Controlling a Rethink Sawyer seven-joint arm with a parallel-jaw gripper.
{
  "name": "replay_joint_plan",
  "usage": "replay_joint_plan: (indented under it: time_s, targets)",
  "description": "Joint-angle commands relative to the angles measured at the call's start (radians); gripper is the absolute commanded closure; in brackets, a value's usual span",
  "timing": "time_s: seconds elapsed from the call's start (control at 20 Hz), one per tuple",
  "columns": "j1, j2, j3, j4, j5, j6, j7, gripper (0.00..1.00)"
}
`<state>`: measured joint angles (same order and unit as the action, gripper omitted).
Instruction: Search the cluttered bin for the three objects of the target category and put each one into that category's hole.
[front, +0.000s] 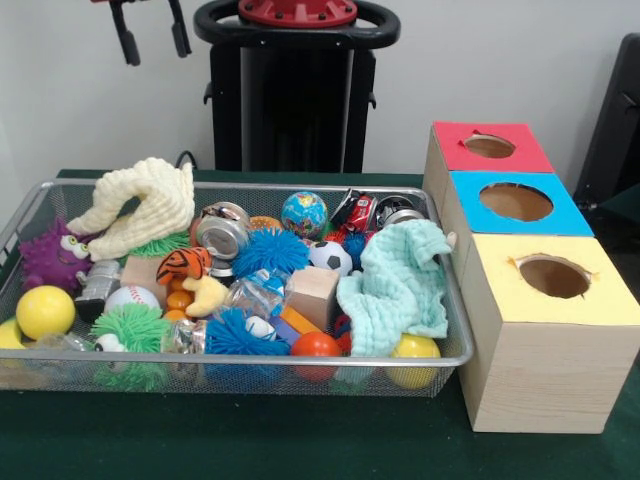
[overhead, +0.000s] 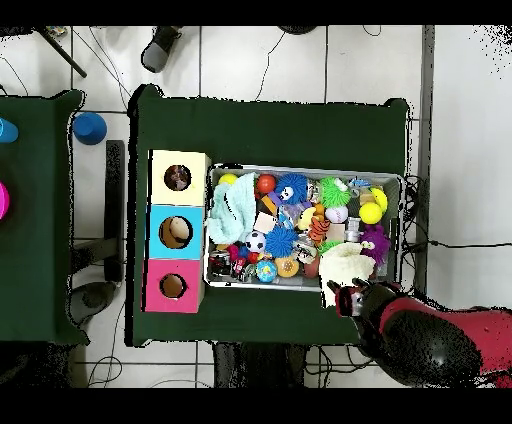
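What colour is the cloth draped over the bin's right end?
Pale mint green cloth, clearest in the front view.

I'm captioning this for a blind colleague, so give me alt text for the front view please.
A wire bin on a green table is crammed with toys: balls, spiky balls, a cream cloth and a mint cloth. Beside it stand three wooden boxes with holes, topped red, blue and yellow. The gripper hangs open above.

Bin (front: 455, 335) crowded, some bare floor near its edges. Two cloths (front: 398, 285) draped over toys beneath. Three box holes (front: 553, 276) open from above.
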<state>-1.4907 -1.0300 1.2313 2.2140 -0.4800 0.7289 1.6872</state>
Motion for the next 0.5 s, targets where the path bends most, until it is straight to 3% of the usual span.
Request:
replay_joint_plan:
  time_s: [0.05, 0.5]
  targets:
    - [0.142, -0.132, 0.051, 0.093, 0.091, -0.001, 0.073, 0.0]
    - [0.348, -0.165, -0.139, 0.082, 0.074, -0.16, 0.23, 0.0]
